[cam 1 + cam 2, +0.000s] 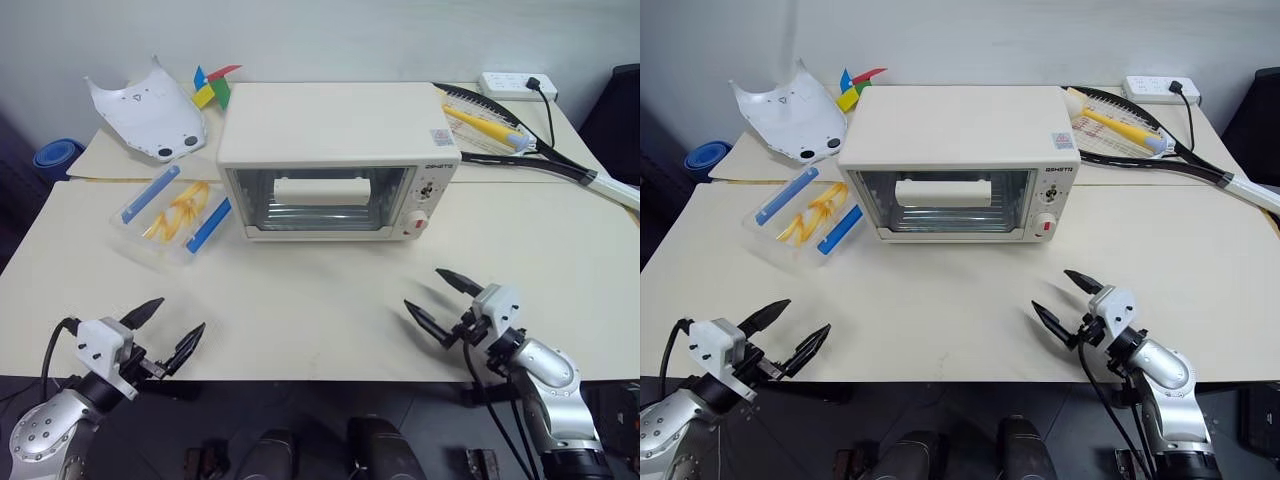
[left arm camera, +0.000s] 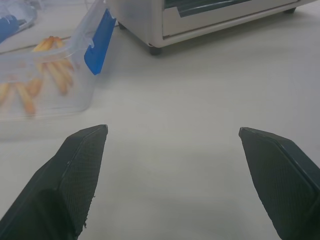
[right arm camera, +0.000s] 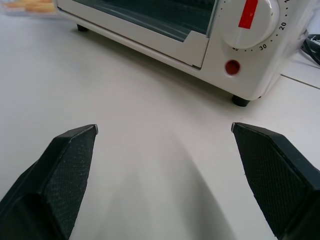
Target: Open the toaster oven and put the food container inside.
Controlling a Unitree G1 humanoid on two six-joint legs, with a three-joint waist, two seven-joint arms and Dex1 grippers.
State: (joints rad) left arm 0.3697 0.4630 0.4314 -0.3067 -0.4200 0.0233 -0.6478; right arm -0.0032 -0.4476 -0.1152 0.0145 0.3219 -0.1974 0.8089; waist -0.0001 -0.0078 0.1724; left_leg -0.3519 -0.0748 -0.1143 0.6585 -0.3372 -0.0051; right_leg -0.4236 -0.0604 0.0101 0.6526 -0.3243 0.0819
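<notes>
The cream-white toaster oven [image 1: 338, 150] stands mid-table with its glass door [image 1: 318, 198] closed; its red-marked dial [image 3: 248, 15] shows in the right wrist view. To the oven's left lies the clear food container [image 1: 176, 214] with blue clips and yellow strips inside, also seen as the food container [image 2: 47, 80] in the left wrist view. My left gripper [image 1: 165, 331] hovers open and empty at the near left table edge. At the near right, in front of the oven's knob side, my right gripper [image 1: 443, 300] is open and empty too.
A white curved plastic shell [image 1: 148, 112] and a coloured pinwheel [image 1: 212, 87] lie at the back left. A racket [image 1: 520, 140] and a power strip [image 1: 516, 84] are at the back right. A rolled-up blue mat [image 1: 55, 157] sits off the table's left.
</notes>
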